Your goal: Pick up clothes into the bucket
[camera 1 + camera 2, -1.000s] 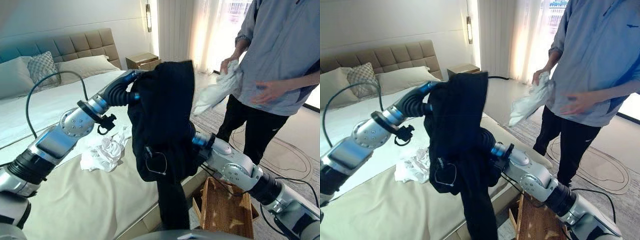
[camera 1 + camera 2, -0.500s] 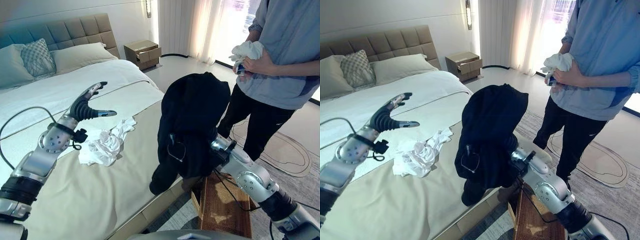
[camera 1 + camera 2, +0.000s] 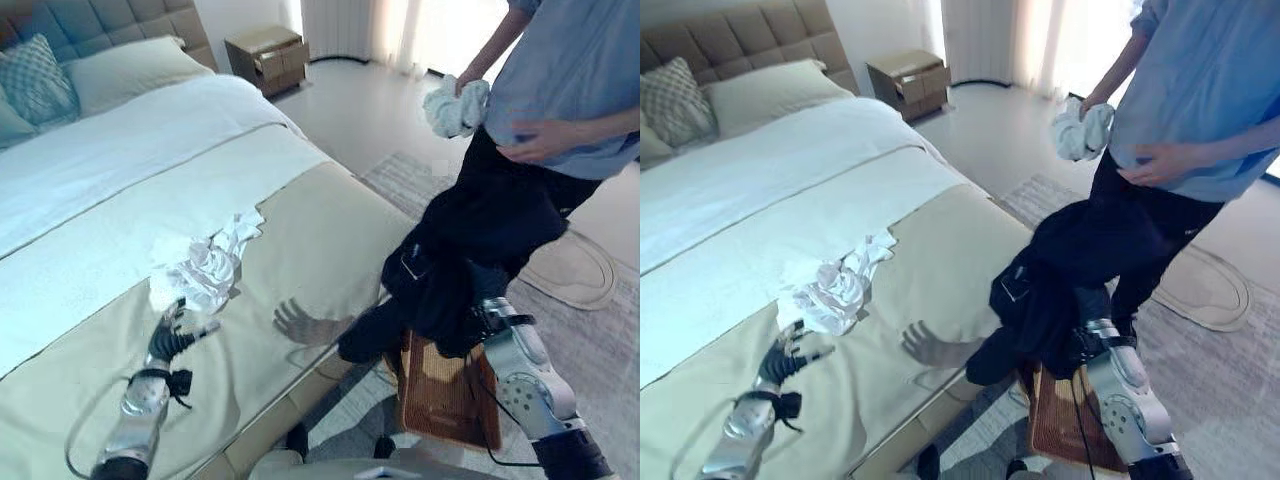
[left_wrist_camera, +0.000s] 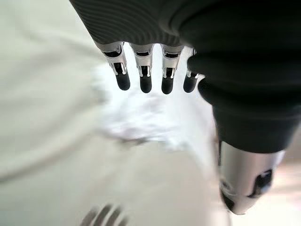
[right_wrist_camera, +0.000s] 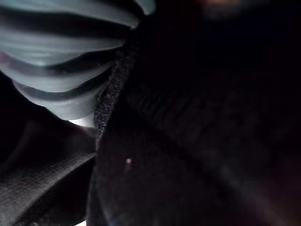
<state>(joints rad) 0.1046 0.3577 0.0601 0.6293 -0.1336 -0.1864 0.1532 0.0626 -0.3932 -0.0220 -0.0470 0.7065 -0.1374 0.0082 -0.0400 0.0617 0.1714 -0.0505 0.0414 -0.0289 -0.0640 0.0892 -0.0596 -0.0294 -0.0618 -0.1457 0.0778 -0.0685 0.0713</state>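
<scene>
A black garment [image 3: 455, 265] hangs draped over my right hand, just above a brown wicker basket [image 3: 447, 402] on the floor beside the bed. In the right wrist view the dark ribbed cover [image 5: 61, 70] is pressed against black fabric [image 5: 197, 141], which hides the rest of the hand. A crumpled white cloth [image 3: 200, 275] lies on the beige bed cover [image 3: 300, 240]. My left hand [image 3: 172, 338] hovers low over the bed just short of that cloth, open, with straight fingers [image 4: 143, 77] pointing at the white cloth [image 4: 141, 113].
A person [image 3: 570, 90] stands close to the right of the basket, holding another white cloth [image 3: 455, 105]. Pillows [image 3: 755, 85] lie at the head of the bed, a wooden nightstand [image 3: 265, 50] stands beyond it, and a patterned rug [image 3: 590, 330] covers the floor.
The view has tilted down. My left hand dropped from mid-air to just above the bed by the white cloth. My right arm lowered the black garment towards the basket.
</scene>
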